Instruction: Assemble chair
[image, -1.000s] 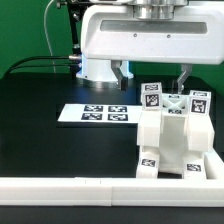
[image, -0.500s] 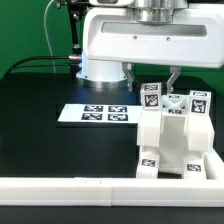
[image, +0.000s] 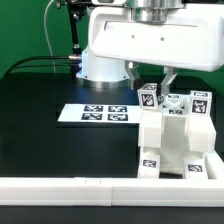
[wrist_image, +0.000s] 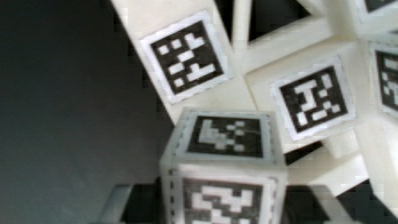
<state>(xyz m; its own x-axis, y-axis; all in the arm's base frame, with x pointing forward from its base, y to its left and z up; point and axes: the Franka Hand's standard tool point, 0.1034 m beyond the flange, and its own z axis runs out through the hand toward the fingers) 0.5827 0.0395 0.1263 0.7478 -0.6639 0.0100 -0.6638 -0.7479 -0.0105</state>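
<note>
Black table (image: 40, 130) filling the middle of the exterior view. Flat on it at centre left, the marker board (image: 97, 113), white with two rows of black-and-white tags. Standing on it at lower right, the white chair (image: 175, 140), tagged and blocky. Along the bottom edge, a long low white rail (image: 70, 185), the chair just behind it.
</note>
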